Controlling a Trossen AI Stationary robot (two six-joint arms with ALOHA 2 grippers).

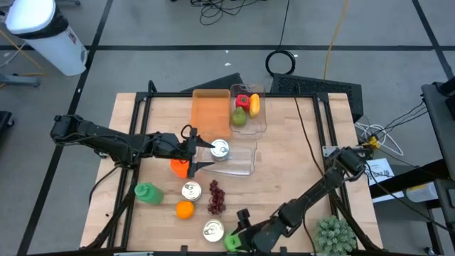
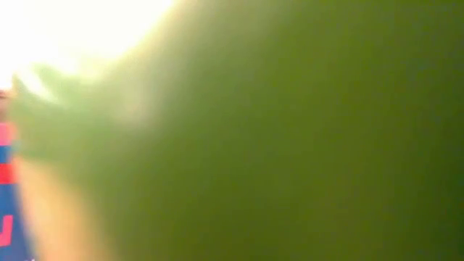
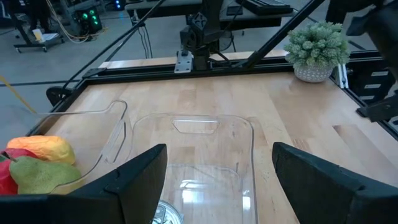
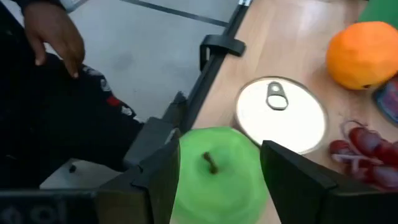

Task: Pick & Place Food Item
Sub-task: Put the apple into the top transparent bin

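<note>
Here the right gripper point(image 4: 219, 163) hovers over a green apple point(image 4: 217, 174) beside a tin can point(image 4: 281, 115), while the left gripper point(image 3: 219, 180) gapes over a clear container point(image 3: 211, 162).

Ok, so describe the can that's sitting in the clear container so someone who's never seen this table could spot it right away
Start at the wooden table and find the clear container lying at its middle, just below the one holding fruit. The can sits at that container's left end, right by the left gripper. It is the only can inside a container; the other two stand on bare wood near the front edge.
</note>
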